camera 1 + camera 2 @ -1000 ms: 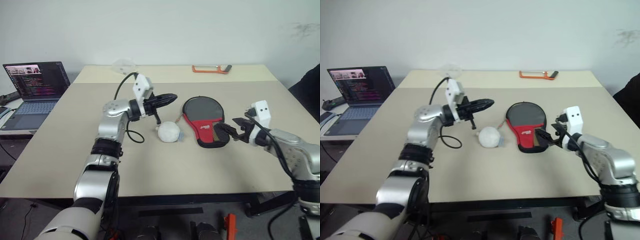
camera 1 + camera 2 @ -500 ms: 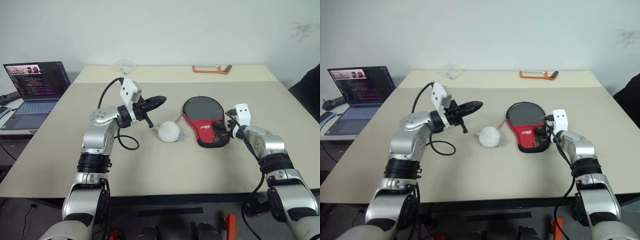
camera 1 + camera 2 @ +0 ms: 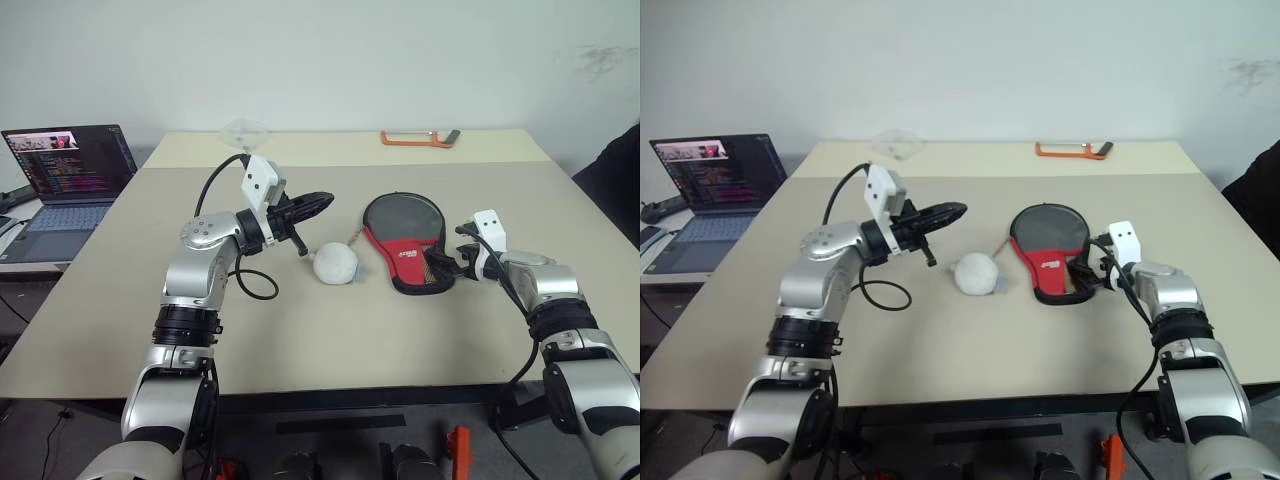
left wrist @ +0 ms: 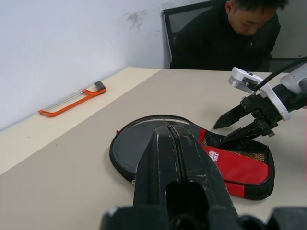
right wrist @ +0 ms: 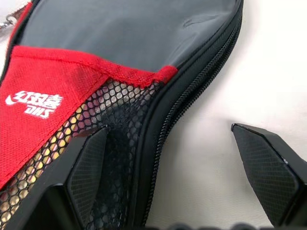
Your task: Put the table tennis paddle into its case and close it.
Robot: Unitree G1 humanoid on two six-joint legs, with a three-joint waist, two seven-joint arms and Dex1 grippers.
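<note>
Now the right gripper (image 3: 447, 266), fingers spread, straddles the zipped edge of the case (image 3: 405, 238), while the left gripper (image 3: 318, 201) hangs clenched and empty above the table (image 3: 120, 290).

Head eyes look down over the worktop (image 3: 330, 330); both wrist views sit close, sharing the case (image 4: 240, 167).

I see a plain white wall (image 3: 330, 60) behind the work area, with a faint dark scuff (image 3: 600, 60) toward the right. The beige table (image 3: 300, 330) consists of two tops butted together; I see the seam (image 3: 150, 168) running across near the far side. A lower side surface (image 3: 20, 255) stands at the left. Beyond the table's right side, a person in dark clothing (image 4: 225, 43) sits in a black office chair (image 4: 180, 19). Lighting is even and diffuse.
</note>
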